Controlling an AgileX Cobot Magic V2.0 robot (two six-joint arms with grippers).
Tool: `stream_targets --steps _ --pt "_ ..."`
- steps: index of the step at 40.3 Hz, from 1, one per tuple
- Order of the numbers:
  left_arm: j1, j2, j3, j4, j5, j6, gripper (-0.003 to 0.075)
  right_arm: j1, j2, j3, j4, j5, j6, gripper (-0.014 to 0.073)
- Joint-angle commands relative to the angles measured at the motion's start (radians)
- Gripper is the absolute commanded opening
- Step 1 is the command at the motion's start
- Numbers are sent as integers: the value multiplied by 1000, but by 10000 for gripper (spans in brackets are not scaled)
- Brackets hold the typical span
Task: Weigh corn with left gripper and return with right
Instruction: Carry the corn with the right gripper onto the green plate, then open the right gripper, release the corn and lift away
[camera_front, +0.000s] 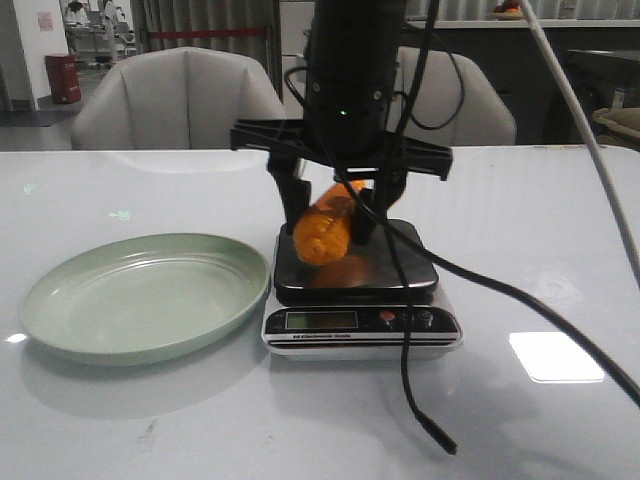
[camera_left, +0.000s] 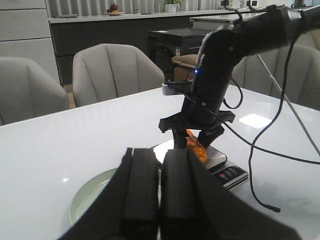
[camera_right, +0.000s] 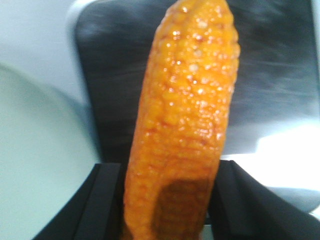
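Glossy white tabletop (camera_front: 520, 230) as I saw it from my station.
On it I saw a shallow pale-green oval plate (camera_front: 140, 295) to the left, and just beside it a small digital kitchen scale with a black platform and white base (camera_front: 400, 262); a loose black cable's end (camera_front: 437, 437) lay on the near side.

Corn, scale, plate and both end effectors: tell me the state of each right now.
Corn: held tilted, just above the scale platform.
Scale: platform bare, display unreadable.
Plate: empty, beside scale.
Right end effector: shut on corn.
Left end effector: shut, empty, raised clear of the plate.
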Motion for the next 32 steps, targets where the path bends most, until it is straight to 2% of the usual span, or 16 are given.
stream_targets --steps 1,10,16,19,26,28,32 --pt "0 -7 -23 4 -80 -3 121 39 -61 -59 33 -64 -81 143" --pt "0 -7 -23 4 -80 -3 121 150 -27 -61 55 -252 -130 148" --pt "0 -7 -23 4 -80 -3 121 189 27 -68 60 -306 -130 158" --pt "0 -7 -23 4 -80 -3 121 195 47 -70 66 -311 -130 225" --pt "0 -7 -23 4 -80 -3 121 198 72 -71 72 -311 -130 557" --pt "0 -7 -23 4 -80 -3 121 198 72 -71 72 -312 -130 612" --pt "0 -7 -23 4 -80 -3 121 196 67 -77 66 -303 -130 595"
